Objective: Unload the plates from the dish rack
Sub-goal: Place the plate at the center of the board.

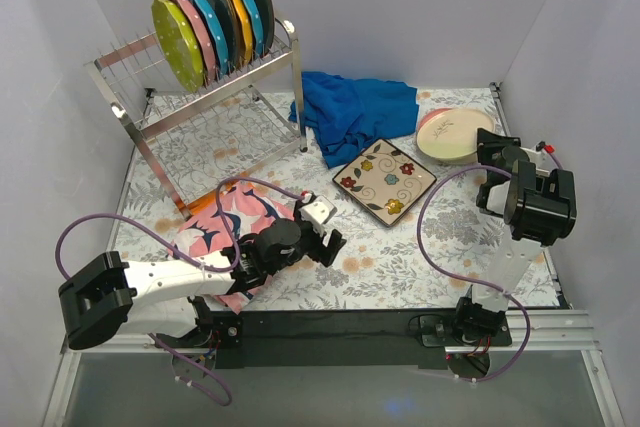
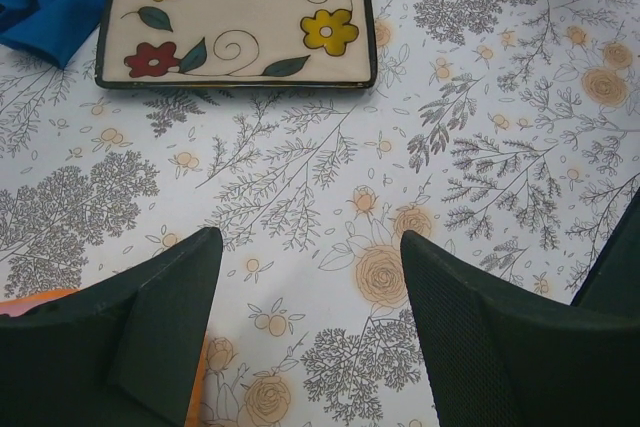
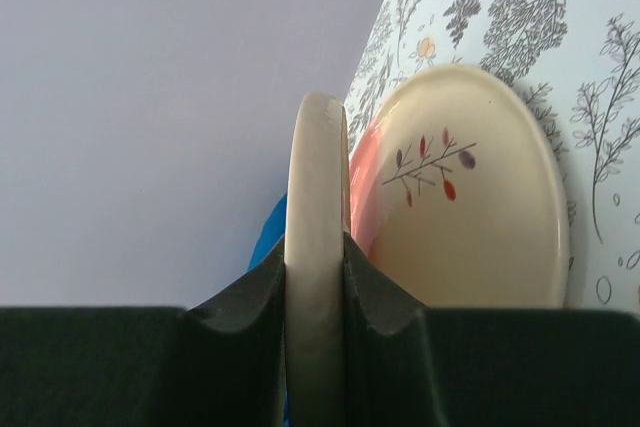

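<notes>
The rack stood at the back left. A row of round plates stood upright in it, overlapping so that only the yellow-green front one showed its face. The left end effector hung low over the surface, spread wide and empty. The left arm covered part of a pink cloth. A square floral plate lay mid-surface. At the right, the right end effector pinched a cream plate, with its face showing, beside a cream-pink plate.
</notes>
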`<state>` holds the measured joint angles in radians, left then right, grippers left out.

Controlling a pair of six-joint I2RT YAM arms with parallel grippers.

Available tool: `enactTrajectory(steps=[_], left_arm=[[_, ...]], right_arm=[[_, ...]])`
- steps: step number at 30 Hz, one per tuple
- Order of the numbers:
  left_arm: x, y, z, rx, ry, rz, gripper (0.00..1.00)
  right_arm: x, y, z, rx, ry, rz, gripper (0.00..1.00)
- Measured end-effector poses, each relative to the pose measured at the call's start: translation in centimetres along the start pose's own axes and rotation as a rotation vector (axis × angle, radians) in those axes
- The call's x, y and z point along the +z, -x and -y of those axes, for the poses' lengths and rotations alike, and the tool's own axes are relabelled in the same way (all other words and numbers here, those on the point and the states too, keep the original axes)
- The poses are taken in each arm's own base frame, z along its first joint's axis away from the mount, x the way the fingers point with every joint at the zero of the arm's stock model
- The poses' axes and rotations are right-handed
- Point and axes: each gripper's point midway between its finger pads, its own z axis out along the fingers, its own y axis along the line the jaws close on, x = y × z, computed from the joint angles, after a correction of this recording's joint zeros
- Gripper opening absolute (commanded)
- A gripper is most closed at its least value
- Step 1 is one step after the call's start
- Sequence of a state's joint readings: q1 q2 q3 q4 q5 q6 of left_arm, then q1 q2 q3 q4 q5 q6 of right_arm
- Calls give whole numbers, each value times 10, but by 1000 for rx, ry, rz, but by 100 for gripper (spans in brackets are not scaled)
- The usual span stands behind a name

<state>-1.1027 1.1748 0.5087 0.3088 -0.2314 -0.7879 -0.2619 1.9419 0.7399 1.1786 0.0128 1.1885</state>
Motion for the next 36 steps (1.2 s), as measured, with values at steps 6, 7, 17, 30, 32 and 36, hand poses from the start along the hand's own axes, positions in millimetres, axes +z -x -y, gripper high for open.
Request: enactTrajectory(steps=[6, 7, 17, 30, 32, 36], left_arm=[[0, 10, 1, -4, -5, 44, 71], [0, 12, 1, -6, -4, 51, 71], [-1, 19, -2, -13, 14, 82, 71], [-5, 23, -6, -17, 31, 99, 71], [-6, 24, -7, -19, 33, 103, 71], [-7, 24, -7, -19, 35, 103, 71]], right_arm=[[16, 7, 14, 32, -24, 39, 1], [17, 7, 17, 38, -29, 41, 1], [6, 1, 33, 45, -55, 36, 36], [-15, 0, 48, -47, -172, -19, 45], [-20, 4, 50, -82, -211, -21, 44], [-27, 6, 61, -157, -306, -59, 45]])
